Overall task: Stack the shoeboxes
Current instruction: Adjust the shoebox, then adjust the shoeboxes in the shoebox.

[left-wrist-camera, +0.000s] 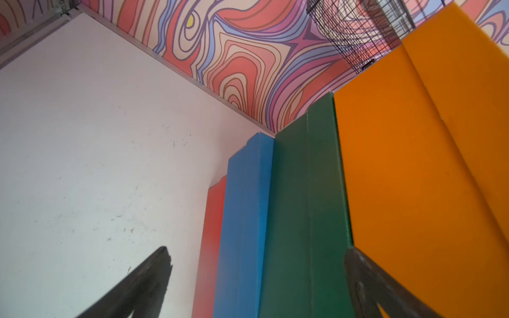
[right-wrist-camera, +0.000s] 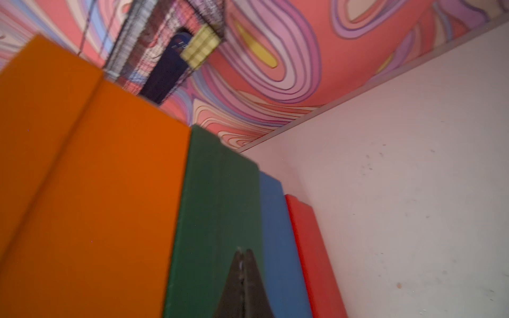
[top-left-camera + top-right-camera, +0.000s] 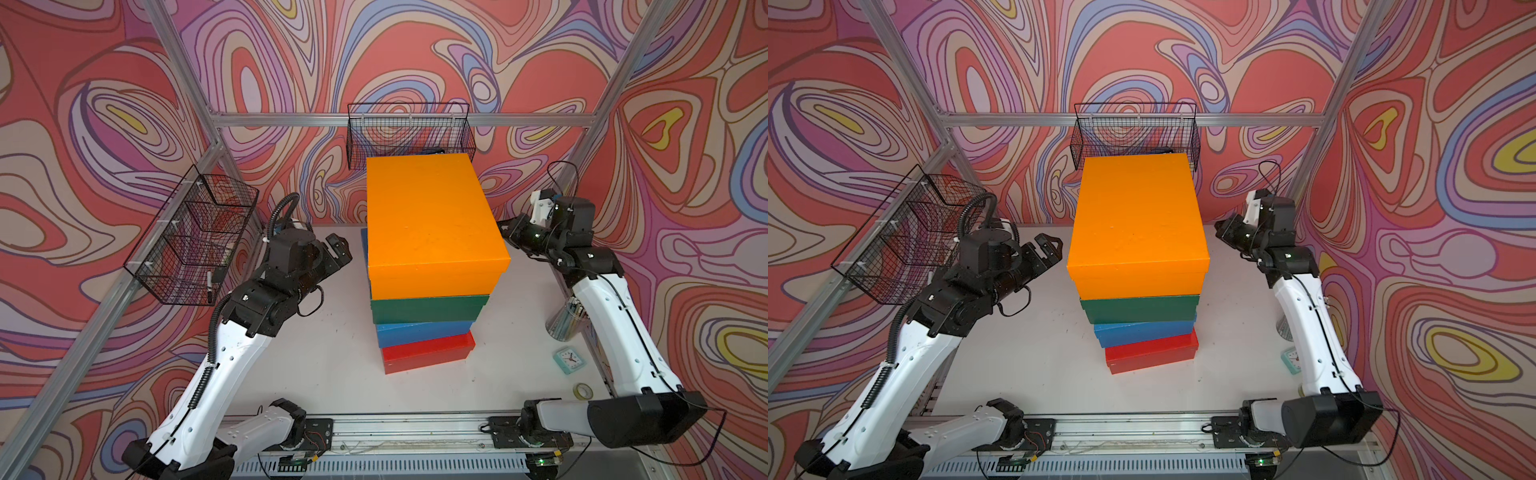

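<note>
Where the scuffed white worktop (image 3: 316, 374) meets swirl-patterned walls (image 3: 415, 50) hung with wire baskets (image 3: 195, 237), the shoeboxes stand centred in one stack: orange shoebox (image 3: 432, 216) atop green shoebox (image 3: 428, 309), blue shoebox (image 3: 424, 332), red shoebox (image 3: 428, 355), long axes near-to-far. Both arms bend inward: left fingers (image 1: 143, 286) splayed, empty, left of it; right fingers (image 2: 242, 283) clenched, empty, just right.
</note>
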You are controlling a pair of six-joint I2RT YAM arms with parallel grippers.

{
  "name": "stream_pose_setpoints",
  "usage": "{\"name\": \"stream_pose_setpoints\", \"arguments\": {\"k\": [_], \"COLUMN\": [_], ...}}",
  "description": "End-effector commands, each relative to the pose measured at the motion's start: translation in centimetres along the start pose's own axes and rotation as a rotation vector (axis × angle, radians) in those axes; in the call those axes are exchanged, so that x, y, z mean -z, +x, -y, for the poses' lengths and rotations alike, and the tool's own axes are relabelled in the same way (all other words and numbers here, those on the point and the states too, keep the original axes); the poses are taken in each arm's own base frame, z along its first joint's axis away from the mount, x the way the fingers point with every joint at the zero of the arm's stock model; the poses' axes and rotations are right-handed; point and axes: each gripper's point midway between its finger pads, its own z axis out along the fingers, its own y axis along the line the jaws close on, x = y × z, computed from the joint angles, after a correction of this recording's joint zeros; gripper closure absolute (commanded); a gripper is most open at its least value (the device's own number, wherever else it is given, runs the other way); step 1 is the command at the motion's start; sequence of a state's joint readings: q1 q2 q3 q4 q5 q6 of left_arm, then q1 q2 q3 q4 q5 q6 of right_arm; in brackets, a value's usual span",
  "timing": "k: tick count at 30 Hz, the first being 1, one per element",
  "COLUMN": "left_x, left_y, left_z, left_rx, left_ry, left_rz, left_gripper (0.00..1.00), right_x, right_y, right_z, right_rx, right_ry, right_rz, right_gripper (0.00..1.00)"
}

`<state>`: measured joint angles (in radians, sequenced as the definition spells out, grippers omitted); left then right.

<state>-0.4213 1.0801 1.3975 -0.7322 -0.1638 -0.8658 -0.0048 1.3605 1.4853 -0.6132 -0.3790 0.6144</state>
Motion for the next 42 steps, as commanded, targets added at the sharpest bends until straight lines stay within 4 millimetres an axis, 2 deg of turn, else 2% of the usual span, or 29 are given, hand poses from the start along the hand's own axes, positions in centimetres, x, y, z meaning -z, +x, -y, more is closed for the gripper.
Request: {"name": "stream_pose_setpoints", "arguments": {"k": [1, 3, 6, 10, 15, 19, 22, 29, 36, 42], "left_x": [-2.5, -4.9, -8.8, -12.4, -14.6, -15.0, -14.8, -13.1, -11.6, -10.6], "left_y": [1.4, 2.8, 5.4, 8.2, 10.6, 12.4, 13.8, 16.5, 17.2, 17.5], "left_z": [-3.4, -5.5, -7.7, -8.4, -8.5, -7.9, -7.3, -6.5, -7.3, -7.8], "left_rx": [0.036, 0.087, 0.167, 0.209, 0.242, 0.221, 0.209, 0.196, 0.200, 0.197], "left_ry": [-0.084, -0.112, -0.124, -0.118, -0.109, -0.106, -0.102, -0.096, -0.111, -0.120], "left_rz": [-0.033, -0.081, -0.179, -0.276, -0.350, -0.387, -0.406, -0.441, -0.433, -0.433], "left_gripper": [0.00, 0.00, 0.00, 0.01, 0.02, 0.02, 0.02, 0.03, 0.03, 0.03], "right_x": [-3.2, -5.4, -8.2, -10.2, -11.1, -11.3, -10.7, -8.8, -6.7, -5.6], "right_y": [1.6, 2.8, 4.2, 6.4, 10.3, 13.6, 14.9, 15.0, 14.7, 16.2], "right_z": [4.0, 5.2, 5.8, 6.4, 7.1, 7.2, 6.9, 5.9, 4.9, 4.9], "right_rx": [-0.021, -0.038, -0.062, -0.072, -0.098, -0.097, -0.089, -0.100, -0.101, -0.118], "right_ry": [0.056, 0.048, -0.022, -0.050, -0.076, -0.078, -0.081, -0.106, -0.111, -0.112], "right_rz": [-0.087, -0.137, -0.196, -0.265, -0.373, -0.452, -0.468, -0.452, -0.429, -0.443], "right_gripper": [1.00, 1.00, 1.00, 1.00, 1.00, 1.00, 1.00, 1.00, 1.00, 1.00]}}
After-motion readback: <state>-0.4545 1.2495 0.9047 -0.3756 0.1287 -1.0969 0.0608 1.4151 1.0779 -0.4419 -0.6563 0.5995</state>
